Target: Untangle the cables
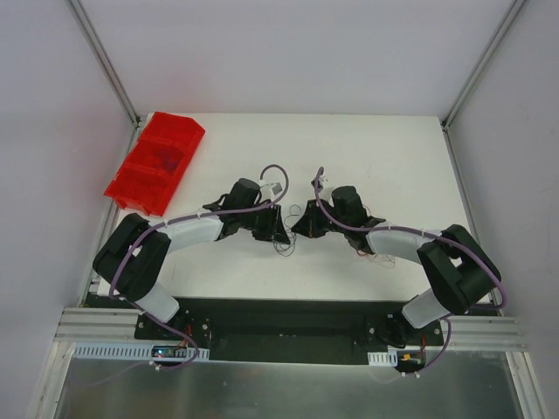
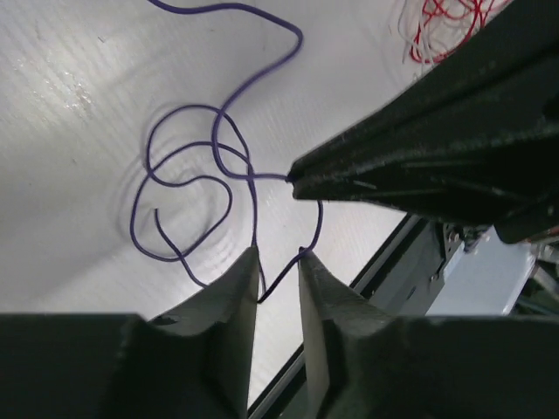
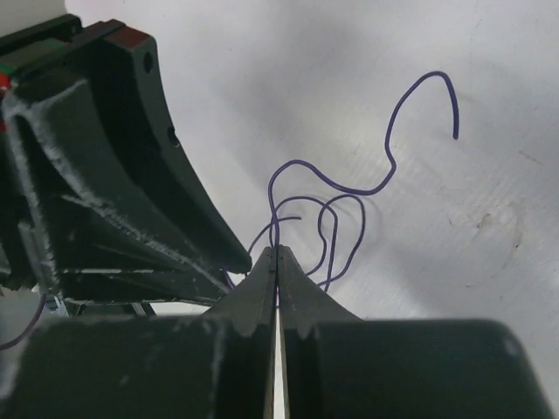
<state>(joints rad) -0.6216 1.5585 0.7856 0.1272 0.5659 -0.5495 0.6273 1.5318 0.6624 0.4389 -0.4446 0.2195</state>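
Observation:
A thin purple cable (image 2: 300, 39) lies in loose loops on the white table (image 1: 367, 157). My left gripper (image 2: 278, 253) is open, and a strand of the purple cable runs between its fingertips. My right gripper (image 3: 277, 250) is shut on the same purple cable (image 3: 389, 144); its closed tip also shows in the left wrist view (image 2: 293, 179) pinching the strand. In the top view both grippers meet at mid-table, left (image 1: 281, 234) and right (image 1: 301, 229), over thin dark wires (image 1: 286, 247). A tangle of red cables (image 2: 445, 22) with pale strands lies beyond.
A red plastic bin (image 1: 155, 161) sits at the table's back left corner. The red cables (image 1: 377, 255) lie under the right forearm. The table's dark near-edge rail (image 2: 393, 253) runs well in front of both grippers. White walls enclose the table on three sides.

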